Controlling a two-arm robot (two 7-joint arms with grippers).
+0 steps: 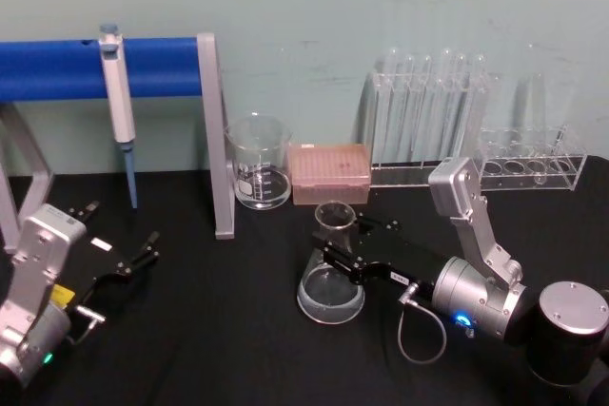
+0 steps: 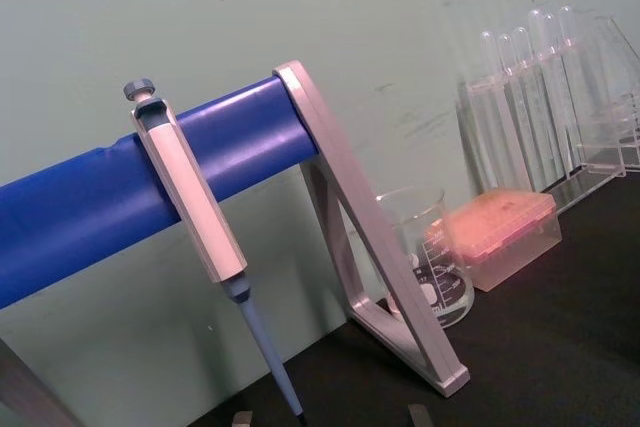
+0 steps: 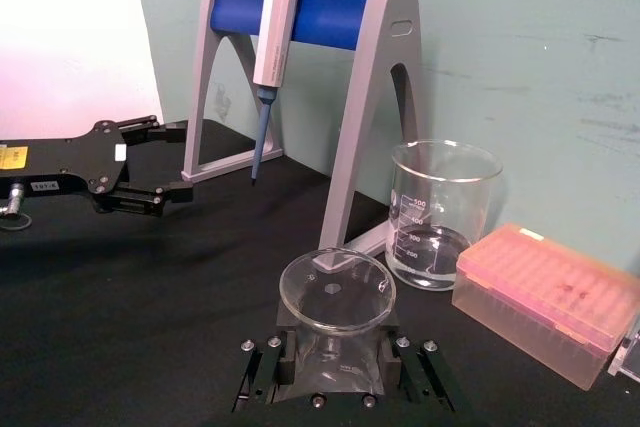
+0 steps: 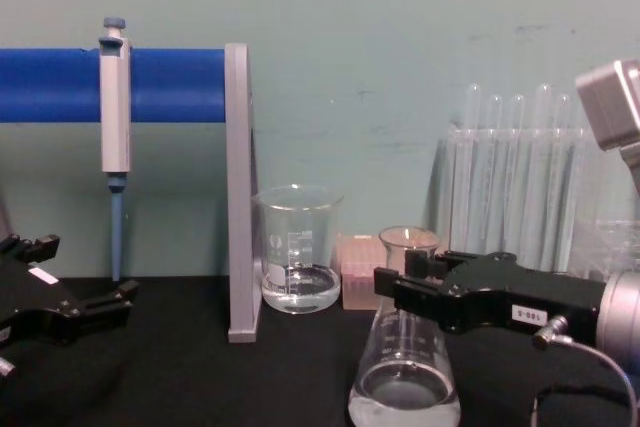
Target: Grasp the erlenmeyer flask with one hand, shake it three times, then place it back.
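Black tabletop, pale green wall behind. My right gripper [image 4: 400,292] is closed around the erlenmeyer flask [image 1: 332,278] at its neck, base seemingly on the table: grasp made. Next I open and let go. Left gripper [image 1: 133,259] sits parked, fingers spread.

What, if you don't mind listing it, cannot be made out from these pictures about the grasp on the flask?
- Contact: the right tool surrounds the erlenmeyer flask neck; glass and black body hide whether it presses.
- Flask base: cut by the chest view's bottom edge, so table contact is uncertain.
- Graduation marks: too small in the head view.
- Left tool: open, parked left.
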